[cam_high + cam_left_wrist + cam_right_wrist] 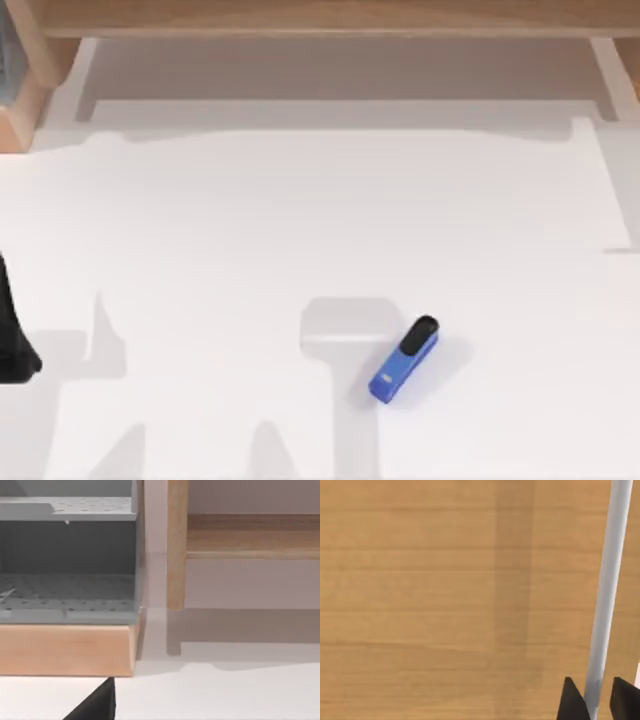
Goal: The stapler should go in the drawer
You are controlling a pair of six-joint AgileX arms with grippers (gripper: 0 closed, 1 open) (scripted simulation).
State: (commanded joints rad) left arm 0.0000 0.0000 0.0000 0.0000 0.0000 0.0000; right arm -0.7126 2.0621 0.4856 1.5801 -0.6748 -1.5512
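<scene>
The blue stapler [405, 360] lies flat on the white table, right of centre near the front, its black cap pointing toward the back right. Nothing touches it. My right gripper [595, 702] is up against a wooden drawer front [445, 605]. Its two dark fingertips [572, 702] are open and straddle the drawer's grey bar handle [607, 580], with a small gap on one side. My left arm [12, 345] stays at the table's left edge, and a dark tip of my left gripper [97, 706] pokes into the left wrist view.
Wooden furniture [320, 15] runs along the back of the table. At the back left stands a grey perforated shelf unit [67, 595] on a wooden base [65, 650], with a wooden post [176, 545] beside it. Open white table surrounds the stapler.
</scene>
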